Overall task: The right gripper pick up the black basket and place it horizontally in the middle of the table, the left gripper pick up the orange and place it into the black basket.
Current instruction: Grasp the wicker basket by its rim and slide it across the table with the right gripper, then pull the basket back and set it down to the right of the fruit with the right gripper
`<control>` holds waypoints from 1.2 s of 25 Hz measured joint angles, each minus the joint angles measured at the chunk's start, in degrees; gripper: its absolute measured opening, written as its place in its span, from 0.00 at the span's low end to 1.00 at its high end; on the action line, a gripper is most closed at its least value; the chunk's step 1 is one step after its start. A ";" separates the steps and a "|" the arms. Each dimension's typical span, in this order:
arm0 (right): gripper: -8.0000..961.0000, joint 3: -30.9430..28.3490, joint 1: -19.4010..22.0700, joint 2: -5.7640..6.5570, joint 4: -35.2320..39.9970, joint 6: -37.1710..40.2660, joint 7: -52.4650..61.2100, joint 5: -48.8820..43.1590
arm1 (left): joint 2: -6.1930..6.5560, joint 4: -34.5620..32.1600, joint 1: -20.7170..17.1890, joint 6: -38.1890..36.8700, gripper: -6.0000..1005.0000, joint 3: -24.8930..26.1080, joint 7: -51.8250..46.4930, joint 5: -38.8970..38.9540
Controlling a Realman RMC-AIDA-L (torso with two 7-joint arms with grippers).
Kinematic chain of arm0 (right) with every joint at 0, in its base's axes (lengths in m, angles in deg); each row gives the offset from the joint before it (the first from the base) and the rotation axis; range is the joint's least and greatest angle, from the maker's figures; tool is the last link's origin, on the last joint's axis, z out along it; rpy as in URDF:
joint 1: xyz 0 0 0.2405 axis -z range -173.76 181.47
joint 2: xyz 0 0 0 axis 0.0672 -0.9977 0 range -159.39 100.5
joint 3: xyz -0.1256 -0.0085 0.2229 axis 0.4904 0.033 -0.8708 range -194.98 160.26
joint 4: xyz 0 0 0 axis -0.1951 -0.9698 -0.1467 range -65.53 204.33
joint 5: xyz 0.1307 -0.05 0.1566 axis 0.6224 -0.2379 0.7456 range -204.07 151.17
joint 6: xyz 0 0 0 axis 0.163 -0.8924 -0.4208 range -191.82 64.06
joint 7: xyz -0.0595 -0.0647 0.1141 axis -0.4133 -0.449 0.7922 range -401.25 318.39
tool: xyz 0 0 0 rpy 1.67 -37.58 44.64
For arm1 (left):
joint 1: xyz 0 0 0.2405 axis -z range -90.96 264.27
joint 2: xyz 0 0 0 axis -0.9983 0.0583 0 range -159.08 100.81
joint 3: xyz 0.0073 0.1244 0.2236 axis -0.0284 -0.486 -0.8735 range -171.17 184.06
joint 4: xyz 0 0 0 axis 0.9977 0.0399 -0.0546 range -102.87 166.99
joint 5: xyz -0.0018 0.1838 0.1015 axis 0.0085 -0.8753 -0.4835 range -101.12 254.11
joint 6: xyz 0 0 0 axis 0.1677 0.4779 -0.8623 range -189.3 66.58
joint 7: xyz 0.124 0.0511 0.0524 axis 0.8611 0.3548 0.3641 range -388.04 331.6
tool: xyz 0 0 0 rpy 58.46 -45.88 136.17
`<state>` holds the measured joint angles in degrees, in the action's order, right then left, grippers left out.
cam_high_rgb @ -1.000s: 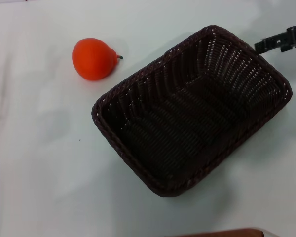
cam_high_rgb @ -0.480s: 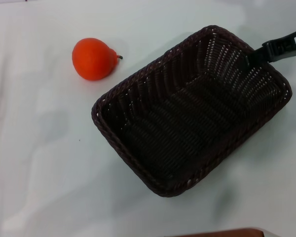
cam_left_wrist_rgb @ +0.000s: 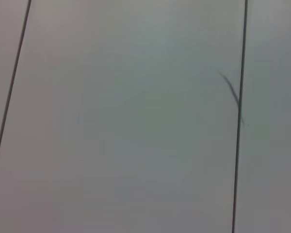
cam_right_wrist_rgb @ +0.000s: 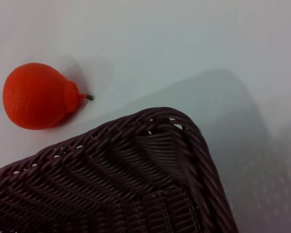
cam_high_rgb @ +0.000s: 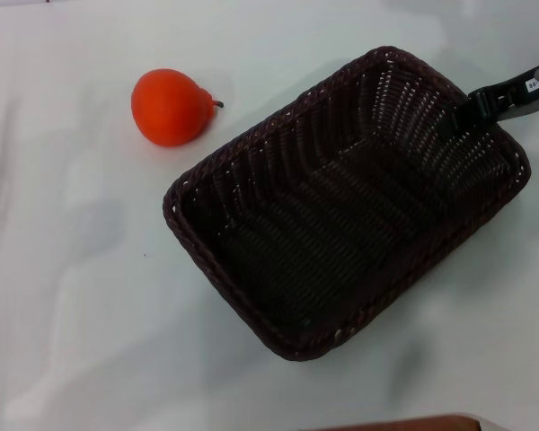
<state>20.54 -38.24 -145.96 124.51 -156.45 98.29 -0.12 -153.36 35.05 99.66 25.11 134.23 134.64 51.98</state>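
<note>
The black basket [cam_high_rgb: 271,154] lies empty and at a slant on the white table [cam_high_rgb: 81,323], right of the middle. The orange [cam_high_rgb: 168,107] sits on the table off the basket's far left side, apart from it, stem towards the basket. My right gripper [cam_high_rgb: 469,108] comes in from the right edge and rests at the basket's far right rim; only one dark finger shows. The right wrist view shows a rounded corner of the basket [cam_right_wrist_rgb: 136,165] close up with the orange [cam_right_wrist_rgb: 36,96] beyond it. My left gripper is out of view.
The left wrist view shows only a pale surface with thin dark lines [cam_left_wrist_rgb: 240,116]. A brown edge [cam_high_rgb: 413,422] shows at the bottom of the head view.
My right gripper has moved from outside the basket onto its far right rim. The basket has shifted slightly to the left. The orange has not moved.
</note>
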 joint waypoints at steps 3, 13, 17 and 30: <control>0.28 -0.01 0.07 -0.05 0.00 -0.31 0.84 0.04 | -0.02 -0.21 -0.06 0.00 0.91 0.00 0.00 0.00; 0.19 -6.47 5.50 -0.25 2.66 -3.46 4.31 10.14 | -0.06 -0.44 -0.34 0.00 0.91 0.00 0.00 0.00; 0.19 -6.53 9.08 -1.44 5.95 -3.55 6.62 11.44 | -0.06 -0.45 -0.35 0.01 0.91 0.00 0.00 0.00; 0.19 -9.61 16.75 -3.42 7.35 -0.70 10.28 16.60 | 0.04 -0.23 -0.11 0.00 0.90 -0.47 0.00 -0.48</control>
<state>10.93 -21.49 -149.38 131.86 -157.15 108.57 16.48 -153.32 34.82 99.55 25.11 133.76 134.64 51.50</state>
